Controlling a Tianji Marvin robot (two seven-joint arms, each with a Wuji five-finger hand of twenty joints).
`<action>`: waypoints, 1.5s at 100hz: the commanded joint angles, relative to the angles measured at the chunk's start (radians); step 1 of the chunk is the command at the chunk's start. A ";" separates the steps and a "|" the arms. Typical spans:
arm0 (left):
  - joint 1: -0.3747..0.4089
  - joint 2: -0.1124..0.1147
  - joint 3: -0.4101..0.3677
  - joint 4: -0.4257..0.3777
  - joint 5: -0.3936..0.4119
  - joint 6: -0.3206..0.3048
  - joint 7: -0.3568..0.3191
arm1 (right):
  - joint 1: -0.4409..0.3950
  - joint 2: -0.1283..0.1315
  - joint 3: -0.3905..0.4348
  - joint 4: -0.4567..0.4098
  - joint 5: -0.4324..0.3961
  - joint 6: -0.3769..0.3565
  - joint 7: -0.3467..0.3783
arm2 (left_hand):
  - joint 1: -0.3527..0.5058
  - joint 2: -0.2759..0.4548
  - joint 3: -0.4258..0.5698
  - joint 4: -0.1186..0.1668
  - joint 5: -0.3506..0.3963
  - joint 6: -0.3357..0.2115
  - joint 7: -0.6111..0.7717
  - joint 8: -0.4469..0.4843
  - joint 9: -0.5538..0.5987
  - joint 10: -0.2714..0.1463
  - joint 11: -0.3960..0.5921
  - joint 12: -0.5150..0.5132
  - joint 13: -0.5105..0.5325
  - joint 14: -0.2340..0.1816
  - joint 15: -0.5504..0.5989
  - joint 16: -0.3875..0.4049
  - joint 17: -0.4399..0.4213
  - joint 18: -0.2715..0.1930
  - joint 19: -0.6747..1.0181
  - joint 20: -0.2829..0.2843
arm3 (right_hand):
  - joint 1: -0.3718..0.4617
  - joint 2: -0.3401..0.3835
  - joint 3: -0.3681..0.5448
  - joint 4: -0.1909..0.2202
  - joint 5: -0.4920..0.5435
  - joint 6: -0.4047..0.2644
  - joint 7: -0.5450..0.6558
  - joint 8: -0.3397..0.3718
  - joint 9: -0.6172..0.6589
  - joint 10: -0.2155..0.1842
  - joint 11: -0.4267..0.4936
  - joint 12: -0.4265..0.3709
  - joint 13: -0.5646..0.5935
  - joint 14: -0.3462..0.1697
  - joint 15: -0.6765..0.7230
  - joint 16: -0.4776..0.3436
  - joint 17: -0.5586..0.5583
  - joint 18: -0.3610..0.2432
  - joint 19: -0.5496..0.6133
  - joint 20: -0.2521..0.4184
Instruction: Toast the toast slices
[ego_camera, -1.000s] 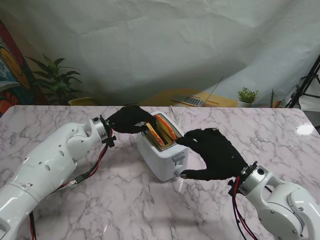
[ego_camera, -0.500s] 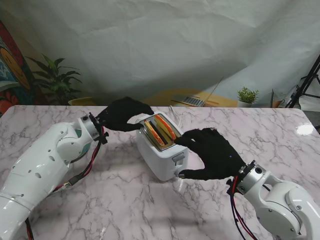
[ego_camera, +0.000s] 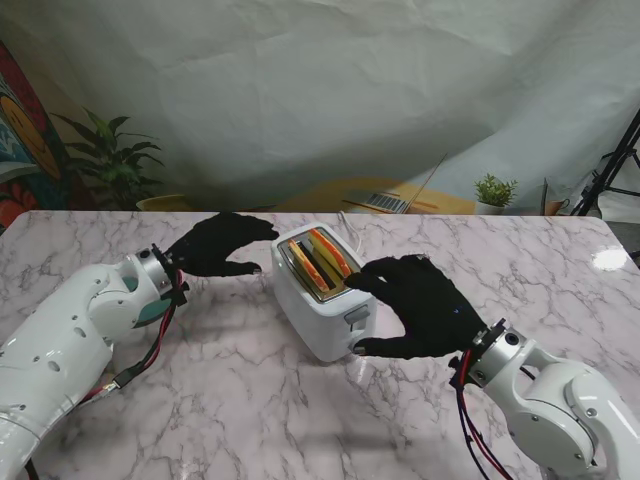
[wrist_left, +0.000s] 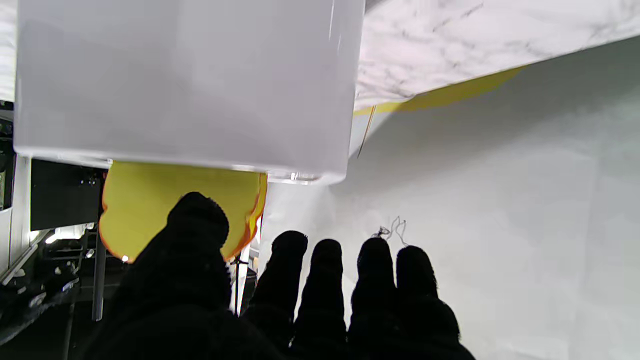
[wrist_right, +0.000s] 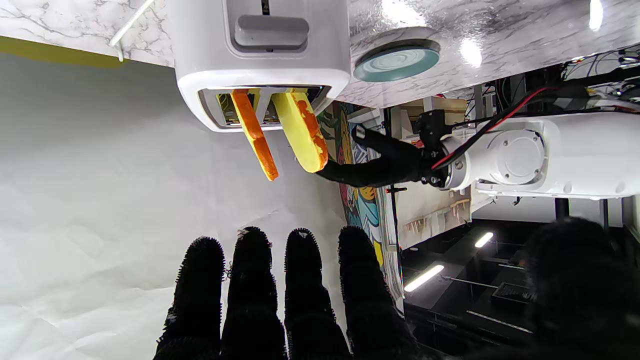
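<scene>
Two orange-crusted yellow toast slices (ego_camera: 322, 262) stand in the white toaster (ego_camera: 320, 305); both hands' fingers (ego_camera: 365, 281) spread, empty.

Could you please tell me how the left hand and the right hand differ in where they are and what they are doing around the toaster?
The left hand hangs off the toaster's left side, touching nothing; the right hand reaches over its nearer right end. The left hand's fingers point across toward the toaster; the right hand's thumb curls under, near the lever. Both wear black gloves, are open and hold nothing.
</scene>
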 joint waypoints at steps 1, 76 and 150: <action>0.003 0.005 0.012 0.017 0.009 -0.004 -0.006 | -0.001 0.000 -0.002 0.003 -0.003 0.006 -0.001 | 0.016 0.041 -0.026 0.024 -0.043 -0.007 -0.026 -0.019 -0.056 -0.024 -0.023 -0.016 -0.049 -0.017 -0.030 -0.022 -0.031 -0.063 -0.035 -0.020 | -0.027 0.022 0.010 0.007 -0.022 0.019 -0.019 0.016 -0.030 -0.004 -0.006 -0.009 -0.022 -0.007 -0.045 -0.011 -0.017 -0.030 -0.014 -0.013; -0.021 -0.017 0.110 0.085 -0.028 0.022 0.077 | -0.028 -0.003 0.007 0.016 -0.038 0.022 -0.044 | 0.076 0.072 -0.133 0.036 -0.042 -0.029 -0.064 -0.042 -0.068 -0.054 -0.023 -0.038 -0.072 -0.029 -0.039 -0.048 -0.048 -0.056 -0.054 -0.030 | -0.025 0.023 0.011 0.007 -0.018 0.020 -0.022 0.016 -0.029 -0.001 -0.006 -0.009 -0.022 -0.011 -0.045 -0.011 -0.011 -0.031 -0.008 -0.009; -0.050 -0.016 0.170 0.137 -0.027 0.010 0.090 | 0.048 0.026 -0.050 0.062 -0.044 0.049 0.150 | 0.123 0.088 -0.179 0.048 -0.026 -0.027 -0.041 -0.033 -0.049 -0.045 -0.020 -0.041 -0.060 -0.025 -0.037 -0.049 -0.046 -0.060 -0.052 -0.029 | 0.014 0.080 -0.074 0.020 0.002 0.037 -0.040 0.010 0.002 0.025 -0.070 -0.033 -0.001 -0.049 -0.096 -0.038 0.000 -0.068 -0.022 -0.011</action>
